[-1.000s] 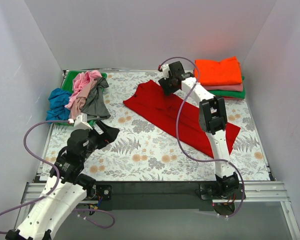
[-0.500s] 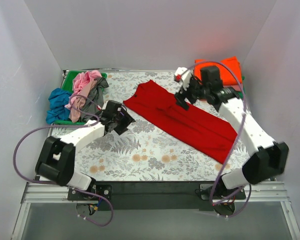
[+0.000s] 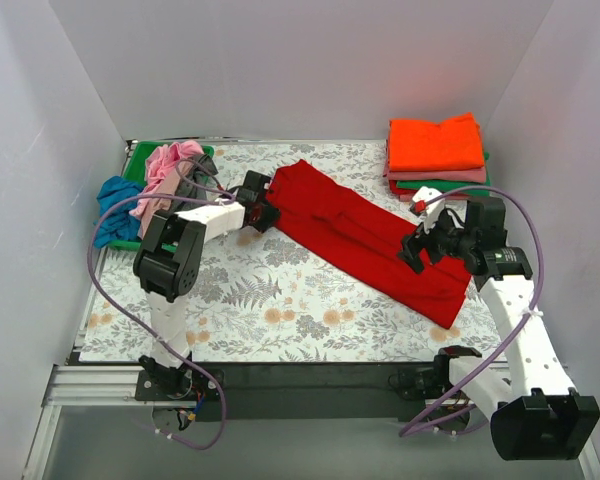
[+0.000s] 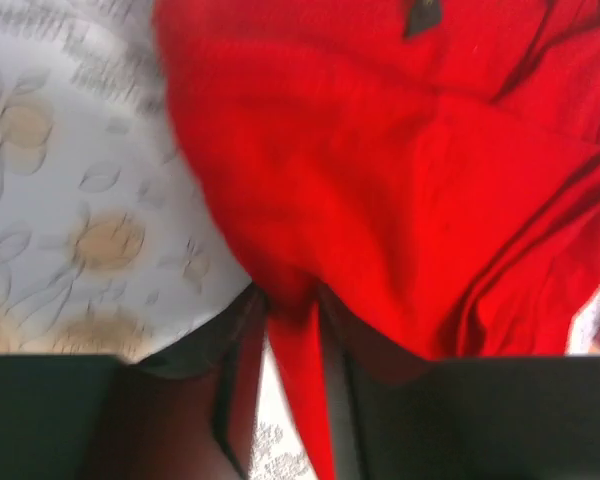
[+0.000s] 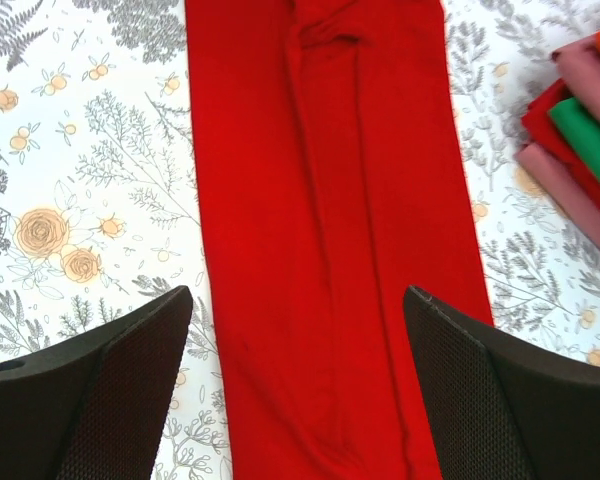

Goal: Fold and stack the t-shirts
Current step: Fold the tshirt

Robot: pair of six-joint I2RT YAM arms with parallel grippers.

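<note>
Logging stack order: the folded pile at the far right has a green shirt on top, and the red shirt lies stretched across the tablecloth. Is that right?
Not quite. On top of the folded pile is the orange shirt; the green shirt sits lower, as the top external view shows. The red shirt does lie stretched across the tablecloth.

Two robot arms reach over a table, one gripping, one open.
The left arm (image 3: pixel 170 262) bends at its elbow and stretches forward and right; the left gripper (image 3: pixel 258 205) pinches a fold of the red t-shirt (image 4: pixel 380 200) between its dark fingers (image 4: pixel 230 345). The right arm (image 3: pixel 515 300) rises from a low, outward elbow, its wrist turned left; the right gripper (image 3: pixel 417 250) hangs with its jaws spread wide.
</note>
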